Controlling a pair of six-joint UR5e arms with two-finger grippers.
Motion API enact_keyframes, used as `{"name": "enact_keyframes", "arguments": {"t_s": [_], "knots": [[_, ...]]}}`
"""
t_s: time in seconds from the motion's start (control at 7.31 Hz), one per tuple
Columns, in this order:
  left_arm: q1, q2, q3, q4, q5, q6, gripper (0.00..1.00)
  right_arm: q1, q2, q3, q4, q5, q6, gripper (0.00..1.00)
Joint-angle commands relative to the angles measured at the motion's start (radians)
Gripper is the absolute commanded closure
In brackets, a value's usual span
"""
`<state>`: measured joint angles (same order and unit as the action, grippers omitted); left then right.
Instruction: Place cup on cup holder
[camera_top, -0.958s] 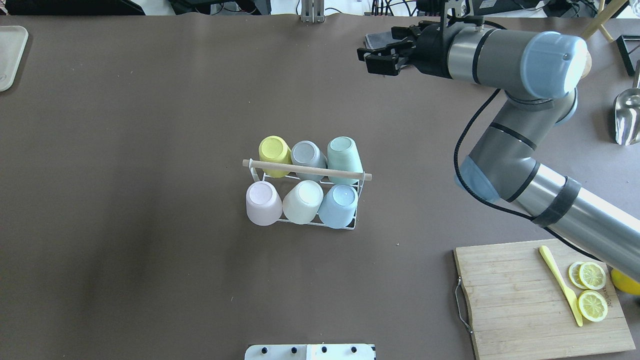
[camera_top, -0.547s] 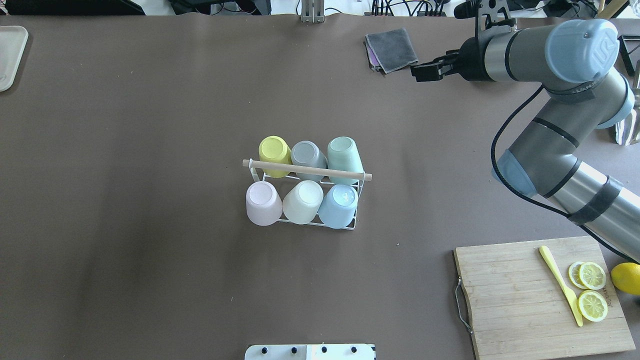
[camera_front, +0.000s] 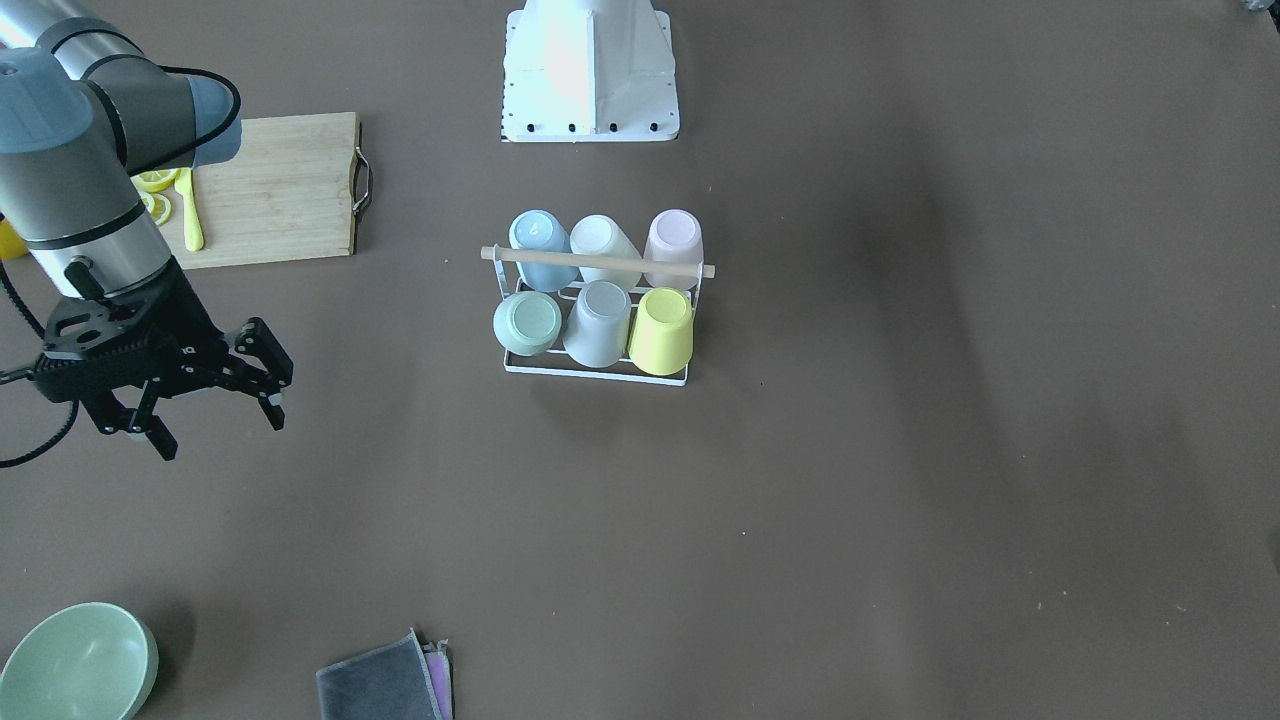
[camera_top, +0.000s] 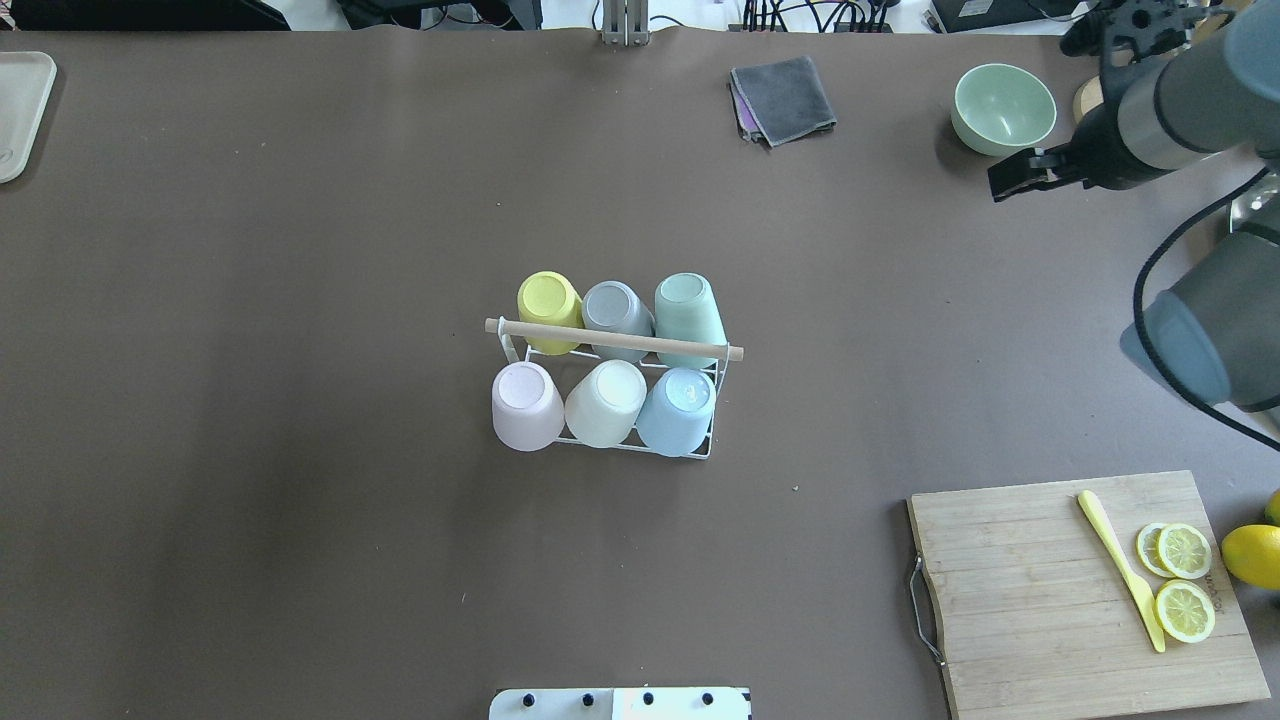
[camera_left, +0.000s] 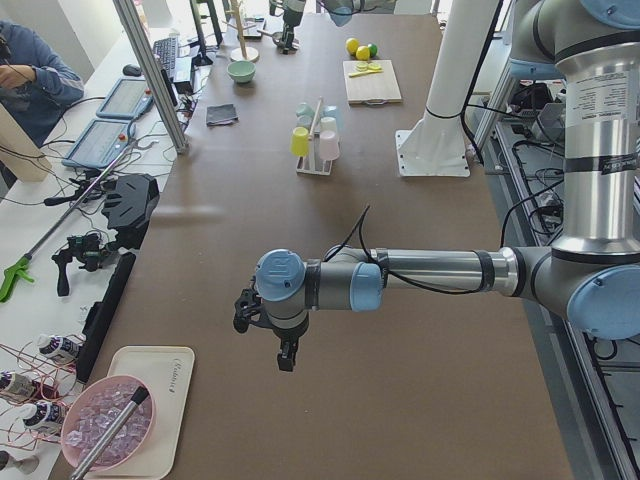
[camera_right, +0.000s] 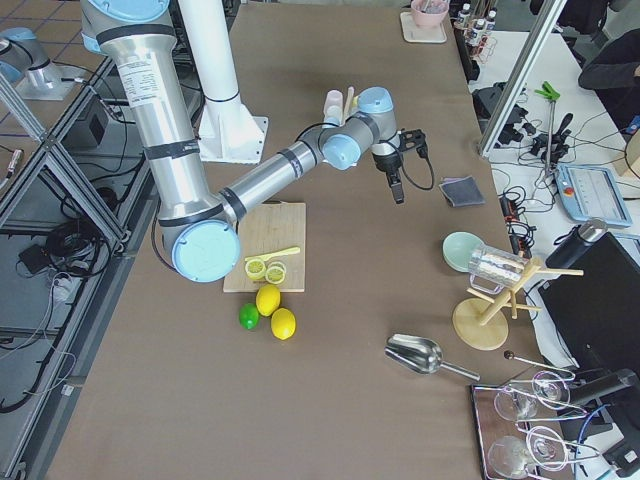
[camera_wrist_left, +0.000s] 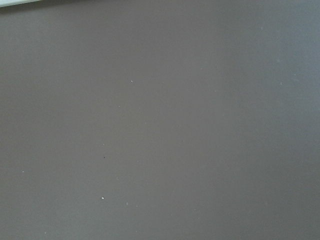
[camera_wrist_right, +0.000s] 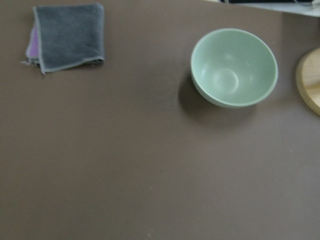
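Note:
The cup holder (camera_top: 612, 340), a white wire rack with a wooden rod on top, stands mid-table and also shows in the front view (camera_front: 600, 262). Several pastel cups sit upside down on its prongs, among them a yellow cup (camera_top: 549, 305), a pink cup (camera_top: 525, 400) and a blue cup (camera_top: 678, 405). My right gripper (camera_front: 222, 438) is open and empty, above the table far to the right of the rack (camera_top: 1010, 178). My left gripper (camera_left: 280, 355) hovers over bare table far from the rack; I cannot tell if it is open or shut.
A green bowl (camera_top: 1003, 106) and a folded grey cloth (camera_top: 785, 95) lie at the far right. A wooden cutting board (camera_top: 1040, 590) with lemon slices and a yellow knife sits near right. A pale tray (camera_top: 20, 110) lies at the far left.
My right arm has swung right, away from the cloth towards the table's right edge, uncovering the green bowl. The rack and cups have not moved.

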<state>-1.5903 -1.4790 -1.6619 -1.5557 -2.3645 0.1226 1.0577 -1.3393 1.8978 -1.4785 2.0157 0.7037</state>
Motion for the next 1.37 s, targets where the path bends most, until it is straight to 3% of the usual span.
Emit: {"name": "enact_keyframes", "arguments": {"t_s": [0.0,0.41,0.82,0.96,1.23], "knots": [[-0.002,0.0,-0.001,0.008,-0.001,0.002,0.02,0.179,-0.148,0.035,-0.14,0.191,-0.155,0.0],[-0.008,0.017,-0.002,0.006,-0.001,0.002,0.02,0.325,-0.349,0.018,-0.143,0.236,-0.57,0.0],[-0.019,0.019,-0.006,0.005,-0.001,0.005,0.02,0.454,-0.342,-0.152,-0.143,0.346,-0.76,0.0],[-0.019,0.019,-0.006,0.006,-0.001,0.005,0.02,0.458,-0.343,-0.158,-0.141,0.338,-0.76,0.0],[-0.02,0.02,-0.007,0.006,-0.001,0.006,0.02,0.476,-0.333,-0.277,-0.12,0.343,-0.767,0.0]]}}
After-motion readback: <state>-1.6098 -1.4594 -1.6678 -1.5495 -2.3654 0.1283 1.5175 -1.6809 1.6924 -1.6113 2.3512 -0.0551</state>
